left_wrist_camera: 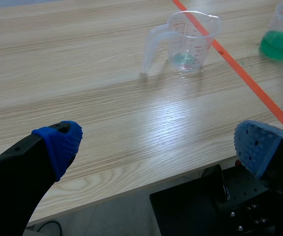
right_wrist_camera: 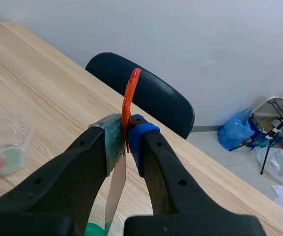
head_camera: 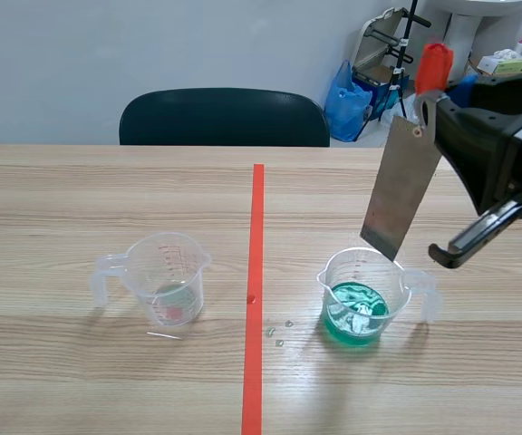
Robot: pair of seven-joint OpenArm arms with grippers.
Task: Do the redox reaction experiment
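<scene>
My right gripper [head_camera: 436, 101] is shut on the top of a grey metal strip [head_camera: 400, 188] with an orange-red tab [head_camera: 433, 65]. The strip hangs tilted, its lower end just above a clear measuring cup of green liquid [head_camera: 359, 299]. In the right wrist view the strip [right_wrist_camera: 116, 189] is pressed between the fingers of the right gripper [right_wrist_camera: 126, 133], and the tab [right_wrist_camera: 128, 105] sticks out past them. A second clear cup [head_camera: 163, 279] with a little liquid stands left of the tape. My left gripper [left_wrist_camera: 159, 145] is open over the table's near edge, well short of that cup [left_wrist_camera: 186, 42].
An orange-red tape line [head_camera: 256, 290] runs down the table's middle. A few small clear bits [head_camera: 279, 331] lie between the tape and the green cup. A dark chair [head_camera: 225, 118] stands behind the table, with a blue bag [head_camera: 347, 95] and clutter at the back right.
</scene>
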